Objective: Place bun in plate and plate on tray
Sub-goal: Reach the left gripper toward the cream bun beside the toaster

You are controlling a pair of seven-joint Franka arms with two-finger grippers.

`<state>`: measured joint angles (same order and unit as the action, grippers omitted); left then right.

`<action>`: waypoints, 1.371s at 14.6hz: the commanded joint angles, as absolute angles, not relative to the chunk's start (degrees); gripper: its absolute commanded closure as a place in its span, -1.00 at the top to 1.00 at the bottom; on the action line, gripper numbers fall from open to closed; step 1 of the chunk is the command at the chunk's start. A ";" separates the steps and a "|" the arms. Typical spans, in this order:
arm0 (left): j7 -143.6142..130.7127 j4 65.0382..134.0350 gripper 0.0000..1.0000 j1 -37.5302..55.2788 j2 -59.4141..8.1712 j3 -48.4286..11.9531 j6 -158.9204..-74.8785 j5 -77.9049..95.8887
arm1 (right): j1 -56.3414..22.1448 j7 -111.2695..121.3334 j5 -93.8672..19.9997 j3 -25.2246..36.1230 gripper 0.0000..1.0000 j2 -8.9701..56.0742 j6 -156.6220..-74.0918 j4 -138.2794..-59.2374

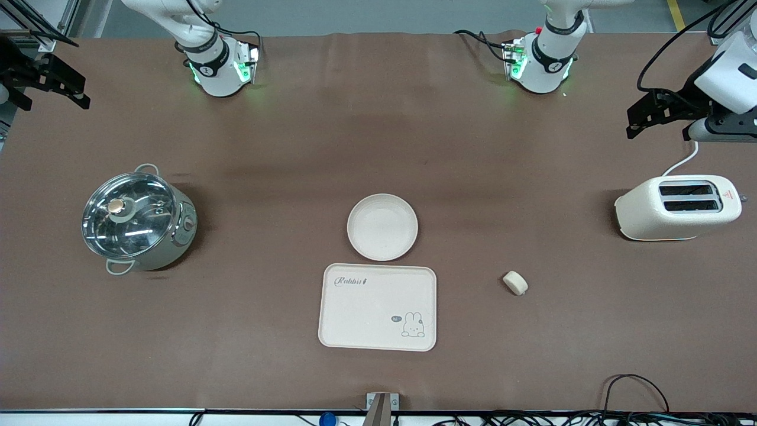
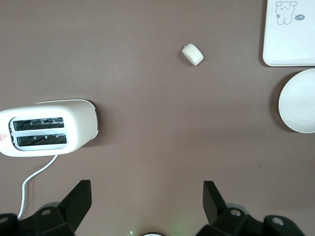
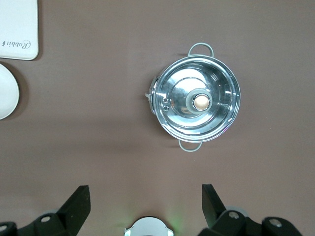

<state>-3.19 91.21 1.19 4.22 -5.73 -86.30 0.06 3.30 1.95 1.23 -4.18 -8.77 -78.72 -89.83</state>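
The bun (image 1: 515,283) lies on the brown table, toward the left arm's end from the tray; it also shows in the left wrist view (image 2: 193,54). The empty plate (image 1: 382,227) sits mid-table, just farther from the front camera than the tray (image 1: 378,306), with a small gap between them. The left wrist view shows the plate (image 2: 300,101) and the tray (image 2: 290,39). My left gripper (image 1: 641,115) hangs open and empty high over the left arm's end, its fingers wide apart (image 2: 146,196). My right gripper (image 1: 56,94) hangs open and empty over the right arm's end (image 3: 146,196).
A cream toaster (image 1: 677,207) with a white cord stands at the left arm's end, under the left gripper (image 2: 47,127). A steel pot with a glass lid (image 1: 139,219) stands at the right arm's end (image 3: 197,98). Cables lie along the front edge.
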 commanded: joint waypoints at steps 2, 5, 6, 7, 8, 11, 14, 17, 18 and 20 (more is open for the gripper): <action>-2.81 89.39 1.00 0.79 3.52 -5.89 -84.90 -1.05 | 3.43 2.72 1.14 -3.96 1.00 -9.58 -78.93 -90.53; -2.38 86.06 1.00 0.79 0.28 -5.54 -84.82 -1.14 | 4.21 2.72 0.88 -3.43 1.00 -9.58 -78.84 -90.79; -2.37 84.65 1.00 0.70 -1.91 -5.54 -84.64 -1.06 | 5.26 2.81 0.79 -2.73 1.00 -9.32 -78.92 -90.88; -2.46 83.77 1.00 0.70 -4.37 -5.54 -84.64 -0.97 | 5.71 2.99 0.18 -2.29 1.00 -9.23 -79.01 -90.79; -3.16 83.76 1.00 0.96 -6.57 -5.54 -84.73 -0.44 | 5.80 3.86 -0.43 -2.20 1.00 -9.23 -79.01 -90.79; -7.37 84.11 1.00 1.85 -15.18 -6.15 -90.66 -0.70 | 5.80 4.31 -0.53 -1.93 1.00 -9.32 -79.19 -90.79; -8.00 87.62 1.00 1.50 -22.56 -6.42 -103.06 -0.35 | 5.80 4.92 -0.62 -1.76 1.00 -9.32 -79.10 -90.88; -13.59 89.64 1.00 2.02 -28.11 -6.42 -111.60 0.09 | 5.71 5.62 -1.05 -1.76 1.00 -9.23 -79.10 -90.97; -18.41 89.47 1.00 2.28 -29.95 -6.50 -113.62 0.00 | 5.71 5.62 -2.36 -1.84 1.00 -9.05 -78.93 -90.97; -28.17 89.04 1.00 3.68 -33.29 -6.50 -118.28 0.00 | 5.54 5.54 -4.65 -1.85 1.00 -8.97 -78.92 -91.05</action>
